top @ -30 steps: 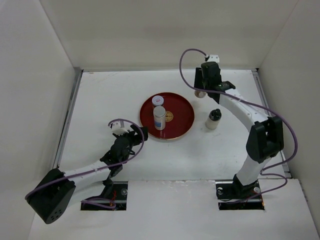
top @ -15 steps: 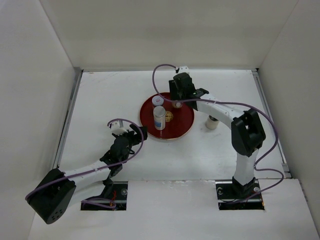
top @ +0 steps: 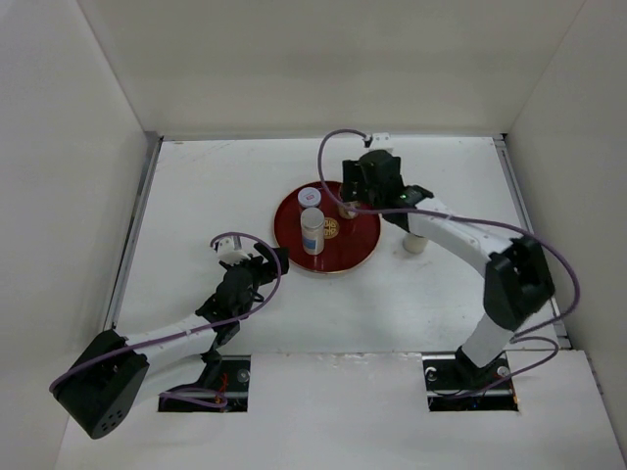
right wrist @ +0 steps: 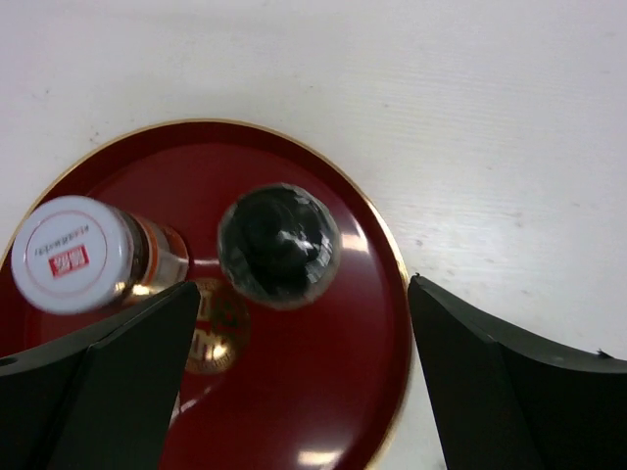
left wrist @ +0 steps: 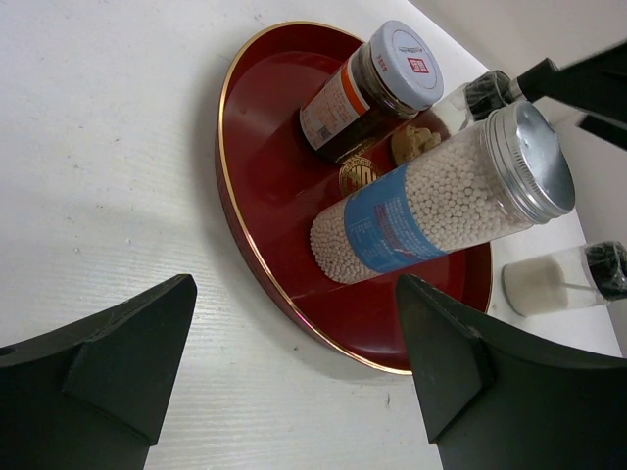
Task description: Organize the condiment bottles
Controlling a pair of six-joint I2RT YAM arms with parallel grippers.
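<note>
The red plate point(top: 362, 240) holds the straight cylinder bottle point(top: 312, 231) with a blue-white label and a squat beige bottle with a black cap point(top: 347, 209). My right gripper point(top: 359, 195) is open just above that squat bottle; in the right wrist view its black cap point(right wrist: 279, 243) stands between the spread jaws point(right wrist: 306, 294), untouched. The second squat bottle point(top: 415, 243) stands on the table right of the plate, partly behind my right arm. My left gripper point(top: 270, 259) is open and empty left of the plate, facing the cylinder bottle point(left wrist: 431, 211).
A dark jar with a white cap point(top: 310, 196) also stands on the plate, at its back left; it also shows in the left wrist view point(left wrist: 367, 83). White walls close in the table on three sides.
My right arm carried a squat beige bottle from the back right onto the plate, let it go there, and has lifted slightly back. The left arm has not moved.
</note>
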